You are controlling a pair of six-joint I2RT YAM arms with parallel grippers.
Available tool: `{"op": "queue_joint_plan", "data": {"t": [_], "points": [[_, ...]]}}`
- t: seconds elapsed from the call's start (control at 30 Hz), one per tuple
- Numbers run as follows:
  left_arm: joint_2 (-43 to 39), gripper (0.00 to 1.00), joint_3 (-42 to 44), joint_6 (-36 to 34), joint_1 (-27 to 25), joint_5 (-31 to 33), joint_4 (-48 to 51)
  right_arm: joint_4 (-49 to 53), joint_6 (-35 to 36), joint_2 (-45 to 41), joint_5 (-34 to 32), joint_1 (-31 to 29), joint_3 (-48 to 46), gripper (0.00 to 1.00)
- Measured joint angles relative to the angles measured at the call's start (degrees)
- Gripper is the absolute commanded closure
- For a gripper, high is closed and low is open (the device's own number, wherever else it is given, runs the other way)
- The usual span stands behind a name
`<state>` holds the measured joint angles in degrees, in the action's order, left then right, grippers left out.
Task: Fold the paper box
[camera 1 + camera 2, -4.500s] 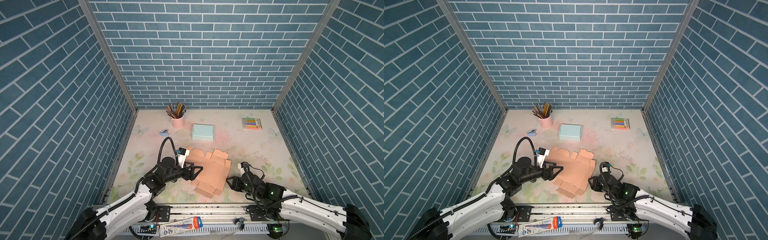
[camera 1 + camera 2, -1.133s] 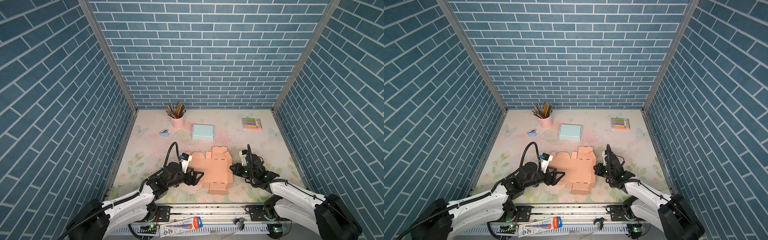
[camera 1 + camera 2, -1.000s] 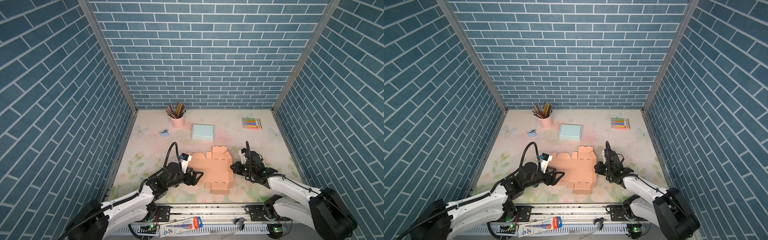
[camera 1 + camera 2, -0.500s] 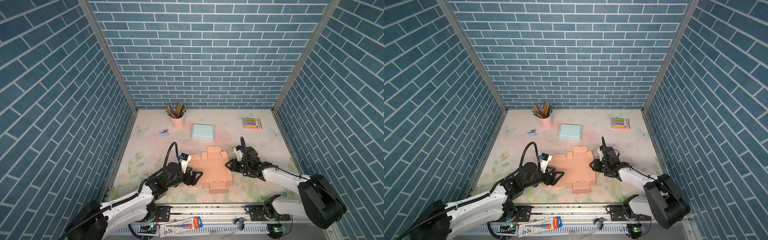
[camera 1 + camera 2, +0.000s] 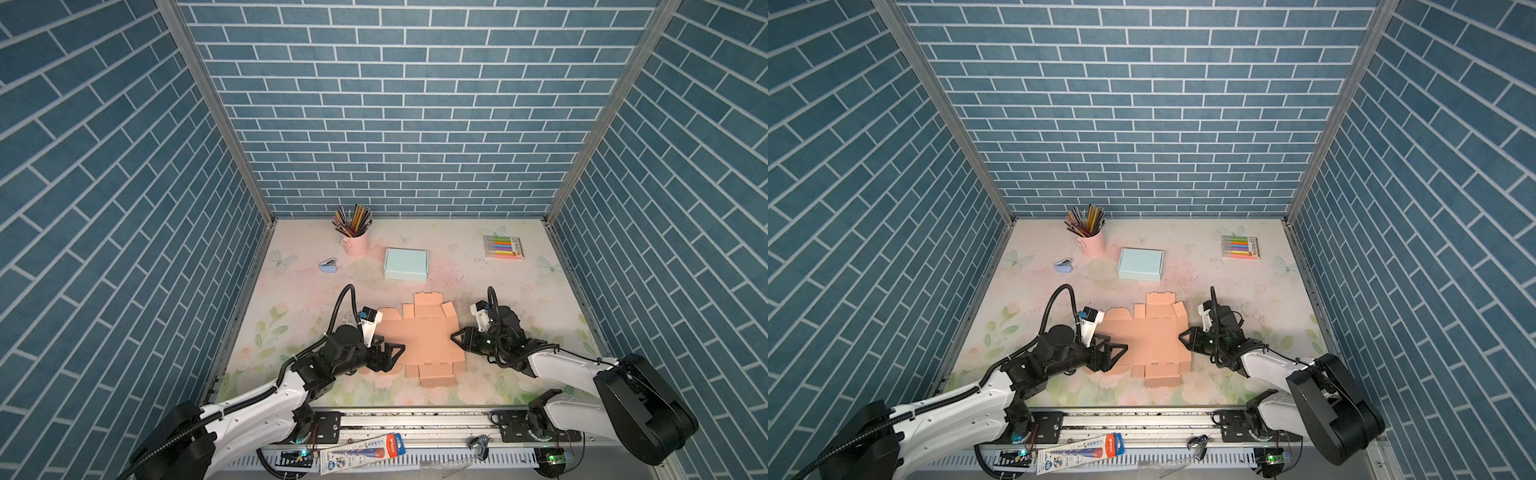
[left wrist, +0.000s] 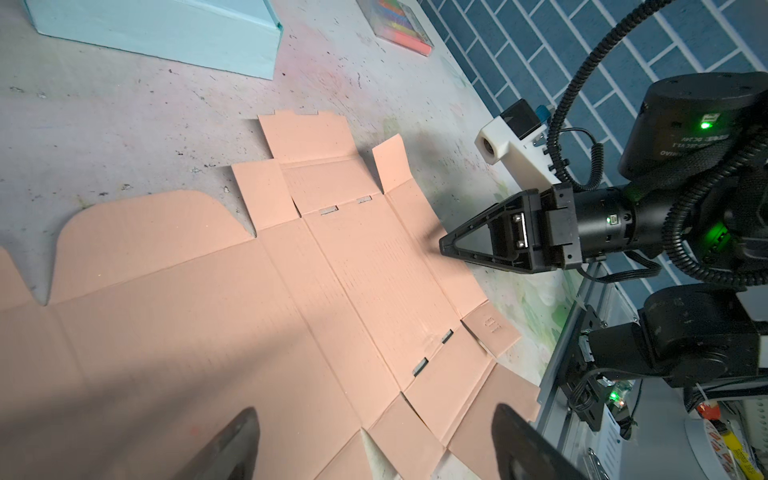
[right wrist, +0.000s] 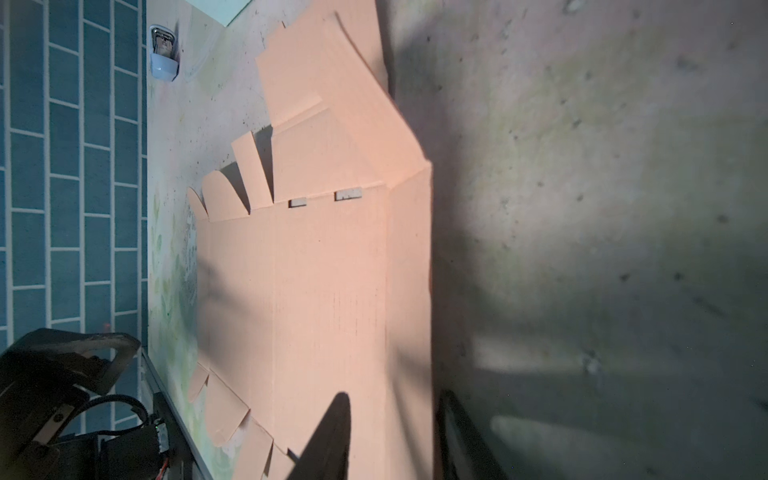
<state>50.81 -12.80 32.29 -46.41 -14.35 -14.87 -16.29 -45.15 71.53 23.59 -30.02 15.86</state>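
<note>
Pencils (image 5: pixel 352 217) in pink cup (image 5: pixel 356 246), paper box (image 5: pixel 419 340) flat

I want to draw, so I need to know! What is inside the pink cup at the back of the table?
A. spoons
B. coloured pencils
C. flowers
B: the pink cup by the back wall has a bunch of coloured pencils sticking out of it.

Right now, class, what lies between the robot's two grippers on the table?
The unfolded peach paper box lies opened out there, reaching from under the left gripper to the right gripper at its opposite edge. Both top views show this.
</note>
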Motion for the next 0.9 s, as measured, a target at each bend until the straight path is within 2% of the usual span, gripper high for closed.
{"op": "queue_joint_plan", "data": {"t": [0.13, 0.3, 0.37, 0.53, 0.63, 0.73, 0.9], "points": [[-0.9, 0.12, 0.0, 0.0, 0.0, 0.1, 0.0, -0.9, 0.0, 0.0, 0.0, 0.0, -0.3, 0.86], [-1.0, 0.12, 0.0, 0.0, 0.0, 0.1, 0.0, -0.4, 0.4, 0.2, 0.0, 0.0, -0.1, 0.95], [-0.9, 0.21, 0.0, 0.0, 0.0, 0.1, -0.1, 1.3, 1.2, 0.2, 0.2, -0.1, 1.1, 0.97], [1.9, 0.69, -0.2, 0.2, 0.0, -0.5, -1.9, 8.6, 4.3, -0.8, -1.3, -1.7, 6.3, 0.99], [4.9, 0.88, -1.5, 0.6, 0.0, -0.1, -2.9, 11.6, 5.5, -2.9, -2.0, -2.4, 7.0, 1.0], [8.2, 0.94, -3.9, 0.4, 0.2, 0.2, -4.1, 15.0, 6.6, -4.9, -3.1, -3.3, 7.2, 1.0], [15.1, 0.98, -8.6, 0.5, 0.8, -0.1, -7.5, 19.3, 7.5, -6.6, -4.6, -5.3, 8.4, 1.0]]}}
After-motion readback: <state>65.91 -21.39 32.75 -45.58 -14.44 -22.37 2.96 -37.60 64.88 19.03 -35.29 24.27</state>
